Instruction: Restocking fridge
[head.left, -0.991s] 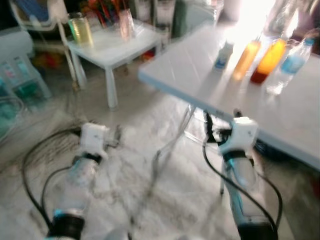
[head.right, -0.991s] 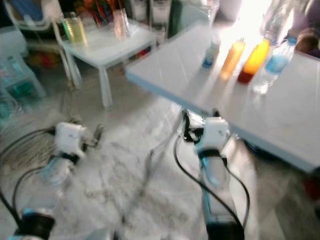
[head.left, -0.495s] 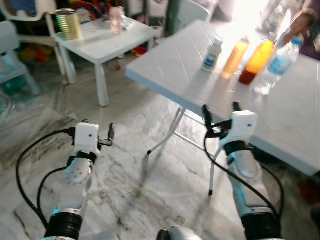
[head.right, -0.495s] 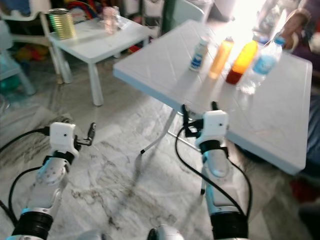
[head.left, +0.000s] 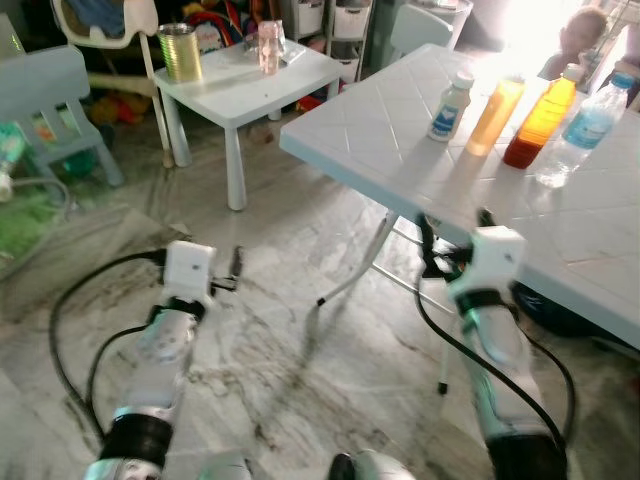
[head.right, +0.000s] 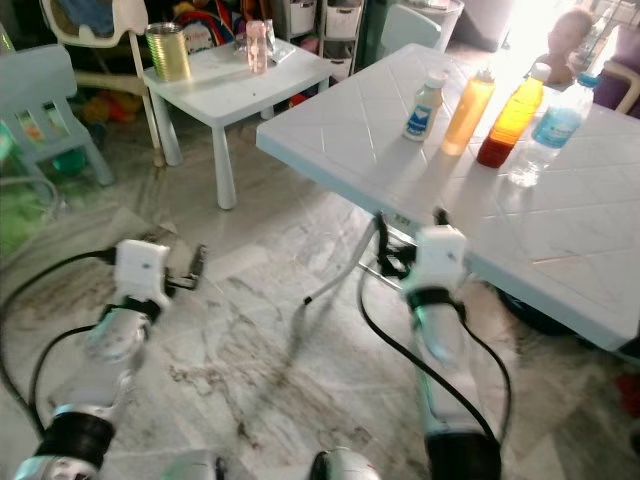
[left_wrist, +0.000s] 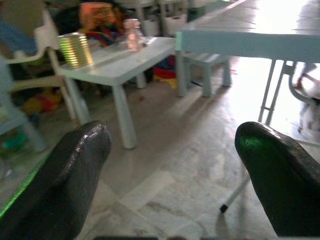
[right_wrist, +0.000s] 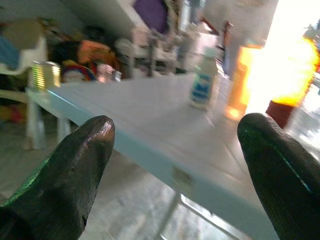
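On the far right of the desk (head.left: 400, 140) you had four bottles (head.left: 520, 120) in a row; your right tool (head.left: 455, 225) hovered spread at its near edge, left tool (head.left: 232, 270) spread above the floor (head.left: 300, 340).

The big table (head.left: 400, 130) is pale blue-white with scored diamond lines, and the floor (head.left: 300, 340) is grey-veined marble. On it stand a white bottle with a blue label (head.left: 448, 106), an orange bottle (head.left: 494, 115), an orange-to-red bottle (head.left: 538, 120) and a clear blue-labelled one (head.left: 580, 130). The small table (head.left: 250, 85) is white, carrying a ribbed gold can (head.left: 180, 53).

Strong daylight floods in from the far right, blowing out the orange bottles (head.left: 545, 122) (glare worst in the right wrist view); backgrounds soft, floor shadows faint.
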